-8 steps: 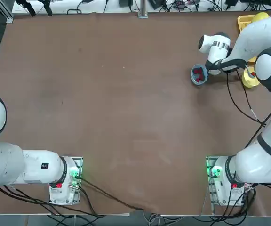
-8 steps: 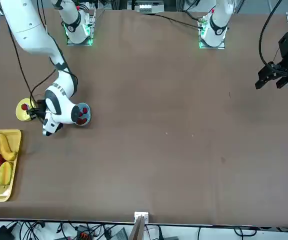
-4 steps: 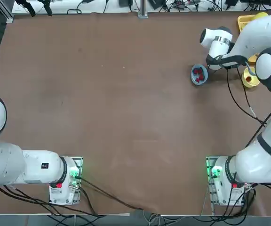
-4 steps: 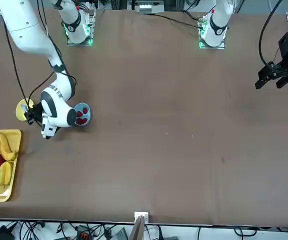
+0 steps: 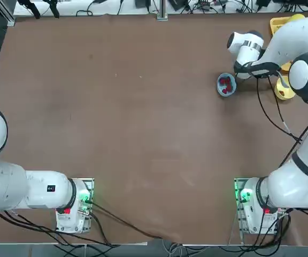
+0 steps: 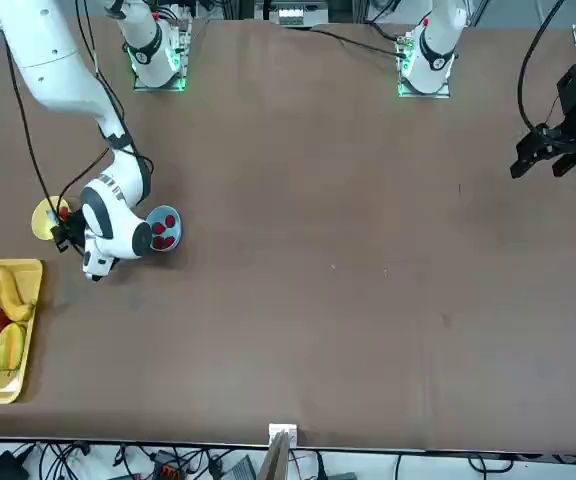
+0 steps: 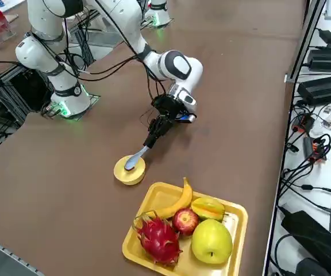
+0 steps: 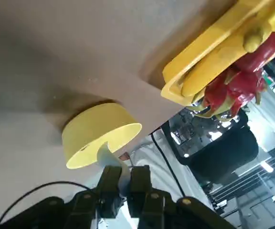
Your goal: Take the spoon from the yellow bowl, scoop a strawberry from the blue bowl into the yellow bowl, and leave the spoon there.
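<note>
The yellow bowl (image 7: 129,172) stands near the table's far right corner in the top view (image 5: 285,92), and at the left side in the front view (image 6: 46,218). The pale spoon (image 7: 135,159) rests with its scoop in that bowl and its handle slanting up. My right gripper (image 7: 153,135) is shut on the handle's end; in the wrist view the fingers (image 8: 110,180) pinch the spoon (image 8: 111,161) just above the yellow bowl (image 8: 98,135). The blue bowl (image 5: 226,84) sits just left of the hand and holds red strawberries (image 6: 165,233).
A rectangular yellow tray (image 7: 154,198) with a banana, apple, dragon fruit and other fruit lies close beyond the yellow bowl, at the table's far right corner (image 6: 28,330). The table's right edge, with cables and power bricks (image 7: 320,86) past it, runs nearby.
My right wrist has moved only slightly and stays beside the blue bowl. The gripper stays shut on the spoon at the yellow bowl.
</note>
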### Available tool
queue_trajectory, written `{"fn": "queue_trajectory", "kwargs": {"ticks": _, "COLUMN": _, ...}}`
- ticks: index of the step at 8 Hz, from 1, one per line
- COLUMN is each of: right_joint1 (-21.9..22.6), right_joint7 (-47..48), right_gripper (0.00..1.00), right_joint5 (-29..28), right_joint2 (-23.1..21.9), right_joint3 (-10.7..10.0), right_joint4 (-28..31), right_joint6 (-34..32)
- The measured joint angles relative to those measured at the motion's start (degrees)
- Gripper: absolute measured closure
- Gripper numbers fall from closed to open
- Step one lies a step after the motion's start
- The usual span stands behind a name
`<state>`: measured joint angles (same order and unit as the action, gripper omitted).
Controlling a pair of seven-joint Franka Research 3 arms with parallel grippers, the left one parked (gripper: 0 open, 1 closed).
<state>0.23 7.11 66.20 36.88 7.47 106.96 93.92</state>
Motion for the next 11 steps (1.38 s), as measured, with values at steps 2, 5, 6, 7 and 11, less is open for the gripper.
{"fn": "queue_trajectory", "kwargs": {"ticks": 2, "right_joint1": -0.5, "right_joint7": 7.3, "right_gripper": 0.89, "right_joint5": 0.1, "right_joint2": 1.6, "right_joint3": -0.1, "right_joint4": -1.1, "right_joint6": 0.1}}
{"fn": "queue_trajectory", "kwargs": {"ticks": 5, "right_joint1": -1.4, "right_joint7": 14.4, "right_gripper": 0.89, "right_joint5": 1.2, "right_joint2": 4.9, "right_joint3": -0.4, "right_joint4": -3.8, "right_joint6": 0.3}}
{"fn": "queue_trajectory", "kwargs": {"ticks": 6, "right_joint1": -1.5, "right_joint7": 17.7, "right_gripper": 0.88, "right_joint5": 1.2, "right_joint2": 5.4, "right_joint3": -0.5, "right_joint4": -4.1, "right_joint6": 0.3}}
{"fn": "queue_trajectory", "kwargs": {"ticks": 7, "right_joint1": -1.4, "right_joint7": 20.5, "right_gripper": 0.87, "right_joint5": 1.2, "right_joint2": 5.7, "right_joint3": -0.5, "right_joint4": -4.2, "right_joint6": 0.3}}
{"fn": "queue_trajectory", "kwargs": {"ticks": 11, "right_joint1": -1.3, "right_joint7": 22.2, "right_gripper": 0.21, "right_joint5": -1.6, "right_joint2": 5.4, "right_joint3": 1.2, "right_joint4": -7.9, "right_joint6": 0.4}}
